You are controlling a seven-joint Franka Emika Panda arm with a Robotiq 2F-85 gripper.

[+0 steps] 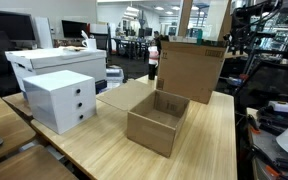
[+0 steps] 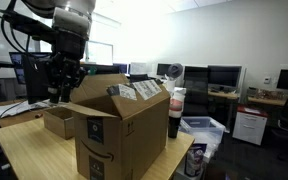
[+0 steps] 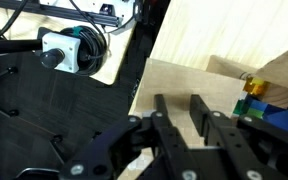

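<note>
My gripper (image 3: 179, 101) is open and empty, with its two black fingers pointing down over a flat cardboard flap (image 3: 179, 78). In an exterior view the gripper (image 2: 64, 88) hangs above a flap of the large cardboard box, not touching it. A small open cardboard box (image 1: 157, 122) stands on the wooden table (image 1: 209, 140) in the other exterior view. In the wrist view green, yellow and blue blocks (image 3: 261, 98) show at the right edge, beside a raised cardboard flap (image 3: 284, 60).
A large open cardboard box (image 2: 119, 130) (image 1: 193, 68) stands next to the small one. A white drawer unit (image 1: 61, 100) and a white case (image 1: 56, 62) sit on the table. A dark bottle (image 2: 174, 115) stands by the large box. A push-button box with cables (image 3: 64, 50) lies past the table edge.
</note>
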